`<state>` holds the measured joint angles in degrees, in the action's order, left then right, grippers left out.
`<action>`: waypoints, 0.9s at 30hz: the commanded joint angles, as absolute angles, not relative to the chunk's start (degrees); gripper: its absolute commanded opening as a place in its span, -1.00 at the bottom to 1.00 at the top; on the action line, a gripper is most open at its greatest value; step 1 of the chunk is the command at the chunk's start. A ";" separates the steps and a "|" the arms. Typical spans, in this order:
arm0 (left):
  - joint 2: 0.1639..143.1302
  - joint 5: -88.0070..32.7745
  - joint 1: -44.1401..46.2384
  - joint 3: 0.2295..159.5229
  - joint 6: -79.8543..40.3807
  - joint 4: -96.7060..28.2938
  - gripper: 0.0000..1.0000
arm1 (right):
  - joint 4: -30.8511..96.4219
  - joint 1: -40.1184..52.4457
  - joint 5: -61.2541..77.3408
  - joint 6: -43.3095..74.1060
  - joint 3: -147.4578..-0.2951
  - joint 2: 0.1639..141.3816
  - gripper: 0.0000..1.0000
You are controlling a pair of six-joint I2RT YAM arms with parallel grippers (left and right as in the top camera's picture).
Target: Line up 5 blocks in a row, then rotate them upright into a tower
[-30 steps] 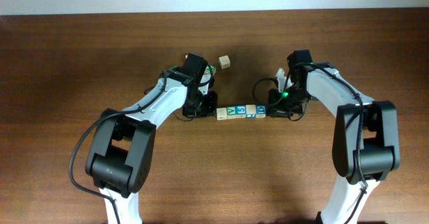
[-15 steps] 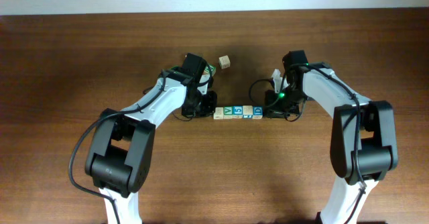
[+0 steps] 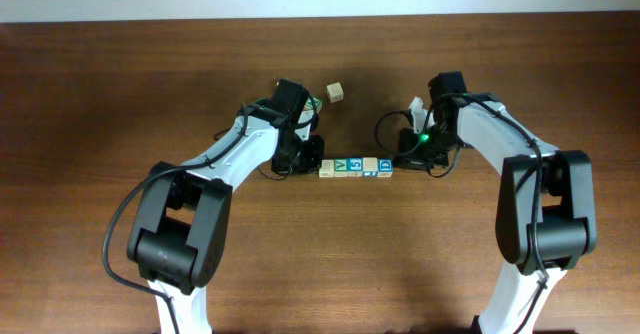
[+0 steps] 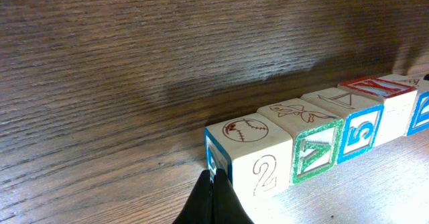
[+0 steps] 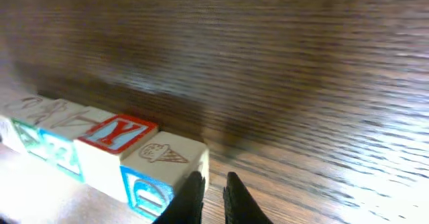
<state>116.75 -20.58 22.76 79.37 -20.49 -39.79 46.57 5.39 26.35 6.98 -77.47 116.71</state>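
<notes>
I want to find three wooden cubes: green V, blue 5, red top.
Green V wooden cube (image 4: pixel 317 158): left wrist view, front face.
Blue 5 wooden cube (image 4: pixel 360 134): left wrist view, front face.
Red-topped wooden cube (image 5: pixel 118 133): right wrist view, top face.

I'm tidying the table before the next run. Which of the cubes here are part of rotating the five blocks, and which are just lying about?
In the job, lined up side by side:
pale end cube
green V cube
blue 5 cube
second pale cube
blue end cube

Lying about:
lone pale cube, standing apart from the others
</notes>
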 commanded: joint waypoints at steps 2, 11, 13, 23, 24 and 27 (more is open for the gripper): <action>117.78 -20.18 22.90 78.67 -19.22 -39.68 -1.00 | 44.88 4.10 32.60 6.46 -75.85 118.45 -0.83; 117.78 -20.18 22.90 78.67 -19.22 -39.66 -1.00 | 43.99 -4.40 43.75 1.65 -74.04 118.50 -0.89; 117.78 -20.18 22.90 78.67 -19.22 -39.66 -1.00 | 42.13 -5.39 47.72 0.73 -71.96 118.50 -0.91; 117.78 -20.45 22.87 78.67 -19.25 -39.46 -1.00 | 36.56 -4.84 51.05 0.89 -66.08 118.50 -0.91; 117.78 -20.45 22.83 78.67 -19.25 -39.31 -1.00 | 36.53 -4.84 51.05 0.89 -66.08 118.50 -0.91; 117.78 -20.38 22.65 78.67 -19.68 -38.83 -1.00 | 36.38 -4.84 51.03 0.93 -66.08 118.50 -0.91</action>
<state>116.81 -20.14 22.76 79.26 -20.34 -39.35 36.73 -5.15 49.45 1.45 -66.52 117.82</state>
